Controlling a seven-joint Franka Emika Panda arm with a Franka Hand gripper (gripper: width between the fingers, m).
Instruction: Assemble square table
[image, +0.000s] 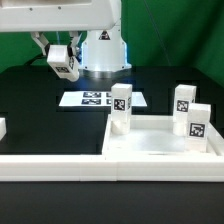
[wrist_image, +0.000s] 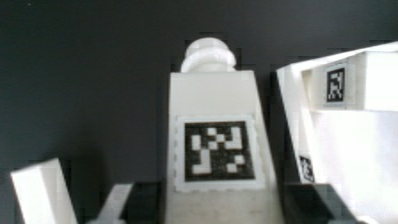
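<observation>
No words, brands or numbers can be read anywhere; the only signs are black-and-white square tags and a triangular warning sign on the robot's base. In the exterior view, one sits on each of three legs: centre (image: 121, 106), right (image: 182, 103), far right (image: 196, 127). Several more lie on the marker board (image: 98, 99), centre. In the wrist view, a tag fills the lower centre of a leg (wrist_image: 217, 130), another stands upper right on a second leg (wrist_image: 338, 84)
</observation>
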